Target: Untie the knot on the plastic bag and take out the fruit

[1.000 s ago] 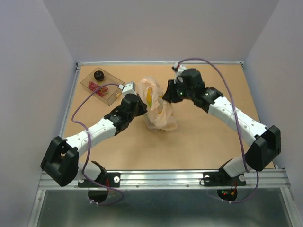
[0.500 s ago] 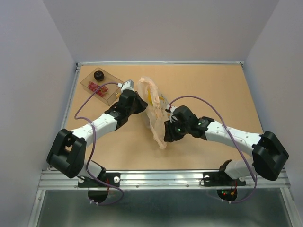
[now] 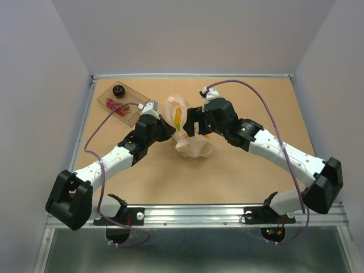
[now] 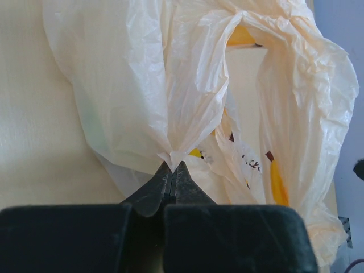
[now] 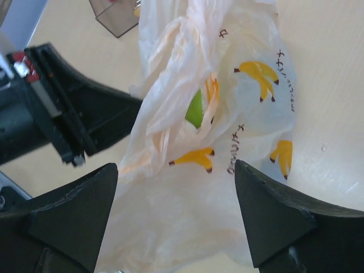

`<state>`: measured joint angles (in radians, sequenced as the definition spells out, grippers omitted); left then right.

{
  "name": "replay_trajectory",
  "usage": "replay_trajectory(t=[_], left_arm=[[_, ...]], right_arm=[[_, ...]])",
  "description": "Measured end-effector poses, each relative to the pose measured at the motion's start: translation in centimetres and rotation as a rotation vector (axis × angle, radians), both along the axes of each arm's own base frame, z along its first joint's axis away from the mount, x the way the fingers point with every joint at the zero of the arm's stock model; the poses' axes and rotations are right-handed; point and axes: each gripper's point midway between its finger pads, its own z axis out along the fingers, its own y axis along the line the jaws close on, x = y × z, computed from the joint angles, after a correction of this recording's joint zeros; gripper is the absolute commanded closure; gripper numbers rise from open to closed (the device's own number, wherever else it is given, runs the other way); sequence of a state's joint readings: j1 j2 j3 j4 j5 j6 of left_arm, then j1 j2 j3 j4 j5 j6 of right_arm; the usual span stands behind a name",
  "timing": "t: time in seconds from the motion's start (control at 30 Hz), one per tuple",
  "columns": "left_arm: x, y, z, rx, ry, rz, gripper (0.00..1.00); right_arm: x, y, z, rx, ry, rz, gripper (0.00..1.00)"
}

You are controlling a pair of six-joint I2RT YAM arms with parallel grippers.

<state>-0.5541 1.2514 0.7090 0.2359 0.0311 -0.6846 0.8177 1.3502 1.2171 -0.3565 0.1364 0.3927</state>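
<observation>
The plastic bag (image 3: 192, 145) lay crumpled mid-table, with the clear tray (image 3: 135, 96) at its ten o'clock. At the bag's nine o'clock the left gripper (image 4: 172, 166) was clamped on a pinch of its film. The right gripper (image 5: 173, 170) hung over the bag from two o'clock, fingers spread wide and holding nothing. A green fruit (image 5: 194, 111) showed inside the bag.

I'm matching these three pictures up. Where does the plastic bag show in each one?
Top external: plastic bag at picture centre.
Left wrist: bag fills top and right, pinched at bottom centre.
Right wrist: bag in the middle, inside the open right end effector.
Shared landmark: the left end effector gripping the bag.
</observation>
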Motion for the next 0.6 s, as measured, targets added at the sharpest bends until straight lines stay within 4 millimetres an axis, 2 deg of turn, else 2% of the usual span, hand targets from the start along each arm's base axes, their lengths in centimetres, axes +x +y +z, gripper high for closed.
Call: replay_trajectory(t=[0.1,0.2,0.43,0.6], left_arm=[[-0.1,-0.1,0.2,0.002,-0.008,-0.011,1.00],[-0.1,0.0,0.2,0.005,-0.011,-0.015,1.00],[-0.3,0.0,0.6,0.004,-0.019,-0.017,1.00],[-0.5,0.1,0.8,0.006,-0.021,-0.023,1.00]], right_arm=[[1.7,1.2,-0.2,-0.019,0.002,-0.010,0.12],[2.7,2.1,-1.7,-0.051,0.023,-0.007,0.11],[3.2,1.9,-3.7,-0.124,0.029,-0.002,0.12],[4.4,2.3,-5.6,-0.165,0.024,-0.018,0.17]])
